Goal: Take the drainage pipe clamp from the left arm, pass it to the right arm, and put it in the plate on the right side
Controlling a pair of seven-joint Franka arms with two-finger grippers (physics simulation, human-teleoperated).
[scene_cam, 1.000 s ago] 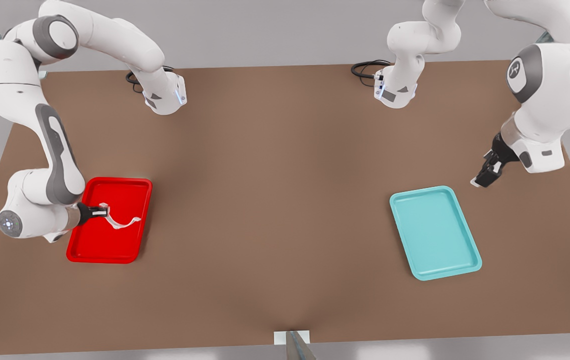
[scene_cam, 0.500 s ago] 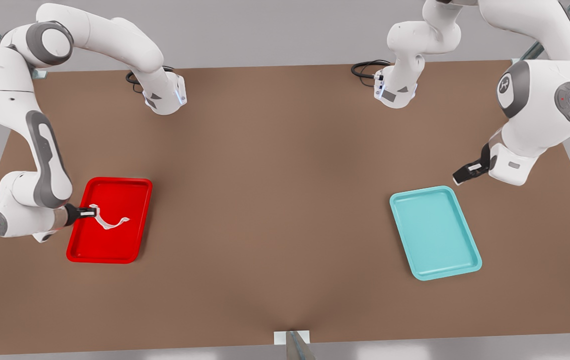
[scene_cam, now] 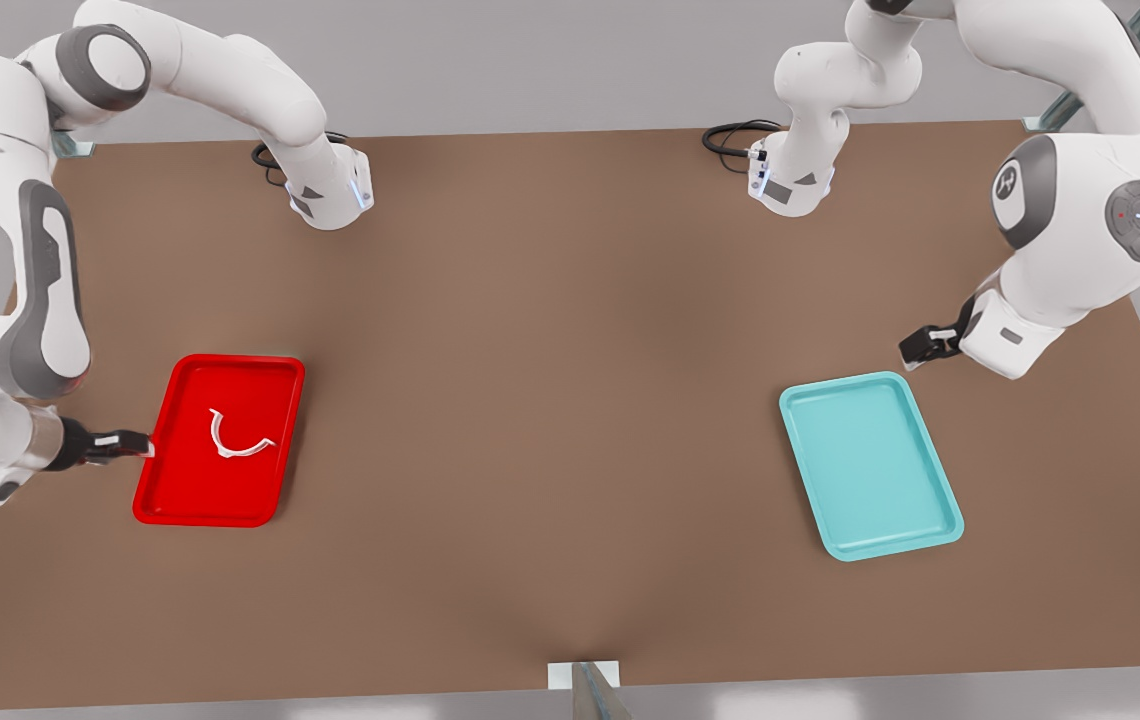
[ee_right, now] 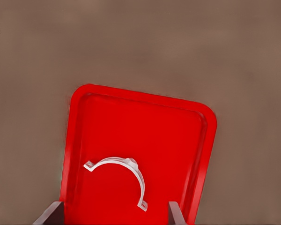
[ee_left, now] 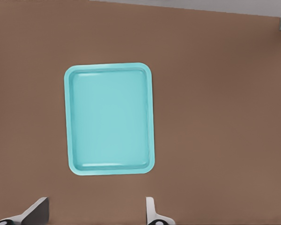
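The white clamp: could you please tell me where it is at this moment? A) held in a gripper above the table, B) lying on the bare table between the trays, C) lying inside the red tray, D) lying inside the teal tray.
C: the white clamp lies flat inside the red tray, free of the open right gripper beside the tray's rim; the right wrist view agrees.

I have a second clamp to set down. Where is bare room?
The teal tray is bare, as is the brown table between it and the red plate. The plate holds the drainage pipe clamp, right gripper beside its rim.
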